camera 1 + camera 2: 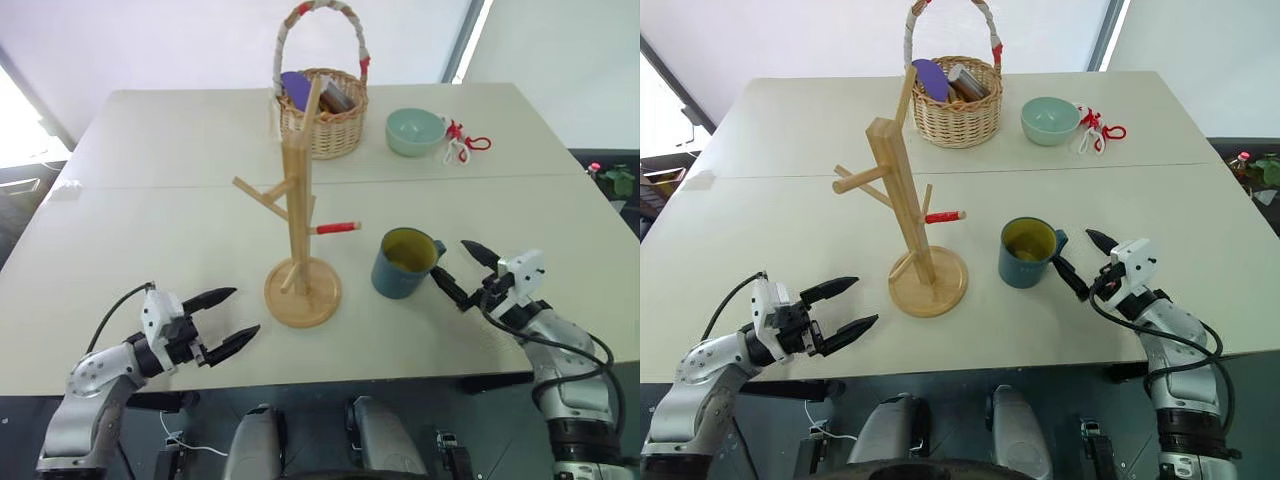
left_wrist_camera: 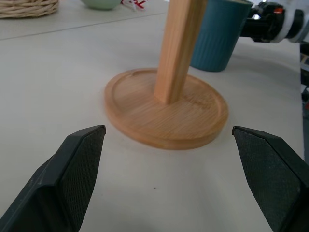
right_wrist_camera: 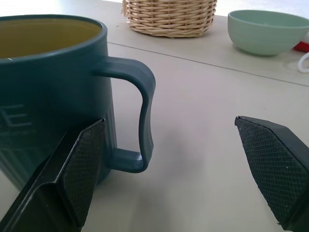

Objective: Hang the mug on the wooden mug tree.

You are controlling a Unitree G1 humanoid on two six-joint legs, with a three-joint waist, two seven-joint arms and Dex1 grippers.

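Teal: one mug (image 1: 403, 264) (upright), one bowl (image 1: 323, 112).

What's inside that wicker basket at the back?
The wicker basket holds a purple piece and a grey-brown, can-like item. Whatever lies deeper is hidden by its woven wall.

The teal mug (image 1: 402, 265) stands upright on the table, handle turned away from the wooden mug tree (image 1: 300, 225) just beside it; pegs bare
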